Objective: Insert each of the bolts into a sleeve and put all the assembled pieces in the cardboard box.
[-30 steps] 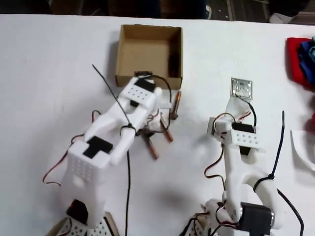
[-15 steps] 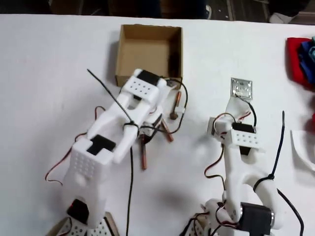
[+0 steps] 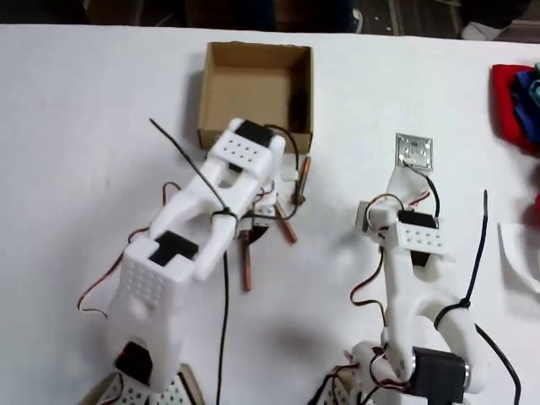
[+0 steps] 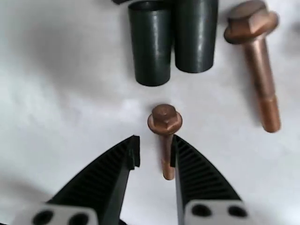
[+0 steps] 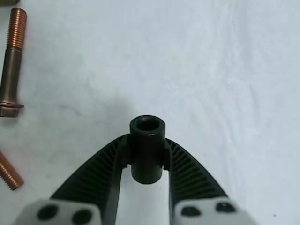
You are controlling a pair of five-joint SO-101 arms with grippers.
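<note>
we're over the white table (image 3: 84, 126), cardboard box (image 3: 257, 93) open-topped. right gripper (image 5: 146, 141) clamps a sleeve (image 5: 147, 154), bore pointing past the tips. left gripper (image 4: 154, 143) narrowly parted around a lying bolt (image 4: 165, 123), head outward, shank along the fingers.

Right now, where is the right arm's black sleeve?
In the right wrist view, the black sleeve is clamped in the right gripper, over the white table, with a bolt lying nearby.
</note>
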